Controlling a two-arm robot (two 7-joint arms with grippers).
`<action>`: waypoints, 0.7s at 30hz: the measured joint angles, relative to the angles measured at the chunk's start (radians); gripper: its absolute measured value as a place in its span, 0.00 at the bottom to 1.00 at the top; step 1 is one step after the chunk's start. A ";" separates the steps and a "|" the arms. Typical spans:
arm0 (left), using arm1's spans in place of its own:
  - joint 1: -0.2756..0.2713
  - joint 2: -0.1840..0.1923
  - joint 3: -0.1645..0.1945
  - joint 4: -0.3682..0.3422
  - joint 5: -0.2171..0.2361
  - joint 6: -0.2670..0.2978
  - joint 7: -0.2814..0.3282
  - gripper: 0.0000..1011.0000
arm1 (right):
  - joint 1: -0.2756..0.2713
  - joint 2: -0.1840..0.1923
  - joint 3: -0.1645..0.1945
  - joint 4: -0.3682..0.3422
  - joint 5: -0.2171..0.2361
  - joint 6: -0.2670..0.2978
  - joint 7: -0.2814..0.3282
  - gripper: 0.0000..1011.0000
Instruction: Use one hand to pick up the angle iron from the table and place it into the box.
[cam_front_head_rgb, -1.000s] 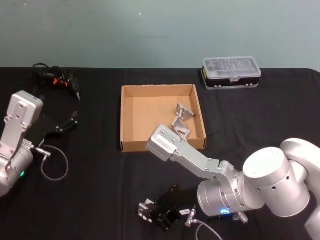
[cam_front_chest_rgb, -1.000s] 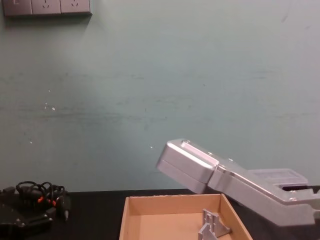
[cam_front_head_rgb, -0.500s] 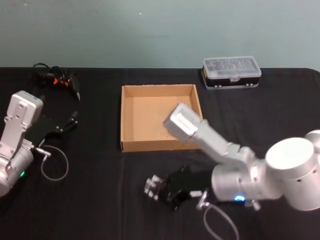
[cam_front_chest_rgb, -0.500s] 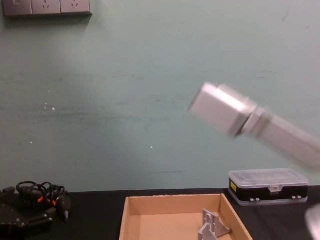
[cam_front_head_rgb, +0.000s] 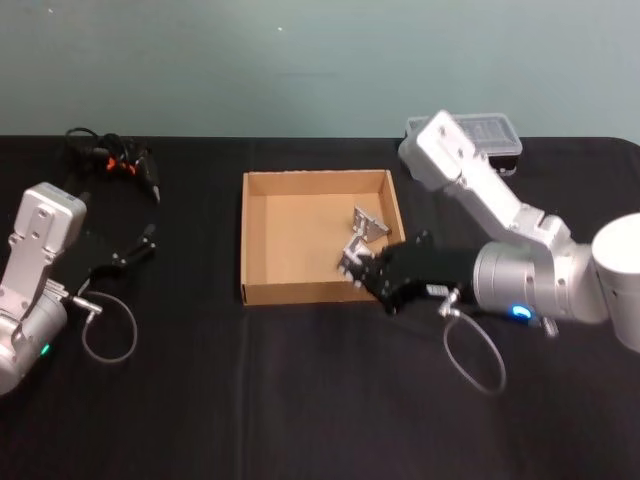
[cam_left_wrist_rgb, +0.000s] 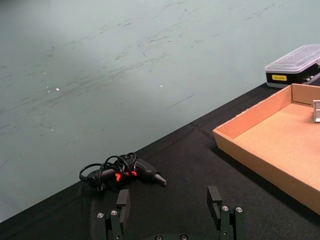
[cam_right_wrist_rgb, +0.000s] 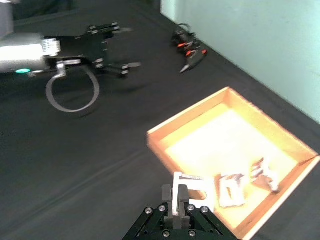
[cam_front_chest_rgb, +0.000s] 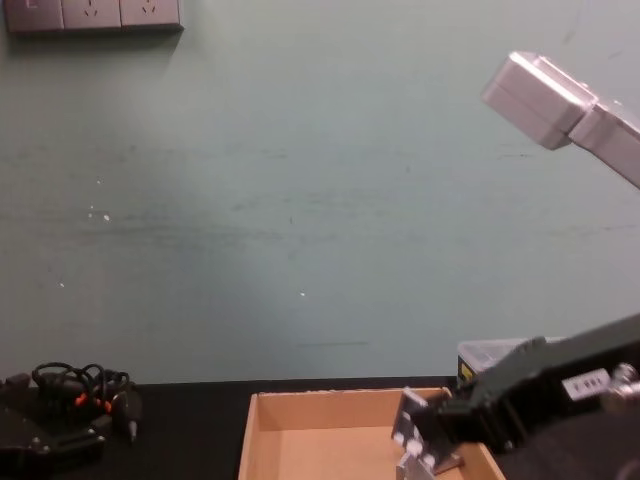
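Silver angle iron (cam_right_wrist_rgb: 189, 189), clamped in the right gripper (cam_front_head_rgb: 352, 268), has swung up from the table (cam_front_head_rgb: 300, 400) to just over the box (cam_front_head_rgb: 243, 235) near wall, ready for release, while the left gripper (cam_left_wrist_rgb: 170, 212) idles, jaws apart.

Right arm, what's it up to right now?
The right gripper holds an angle iron over the near right corner of the box, not yet released. Two more brackets already lie inside by the right wall. The left gripper sits idle and open at the table's left side.
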 joint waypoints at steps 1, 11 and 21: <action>0.000 0.000 0.000 0.000 0.000 0.000 0.000 1.00 | 0.009 -0.006 -0.002 0.013 -0.003 -0.007 0.002 0.08; 0.000 0.000 0.000 0.000 0.000 0.000 0.000 1.00 | 0.139 -0.105 -0.063 0.226 -0.040 -0.058 0.054 0.08; 0.000 0.000 0.000 0.000 0.000 0.000 0.000 1.00 | 0.252 -0.214 -0.125 0.425 -0.074 -0.098 0.098 0.08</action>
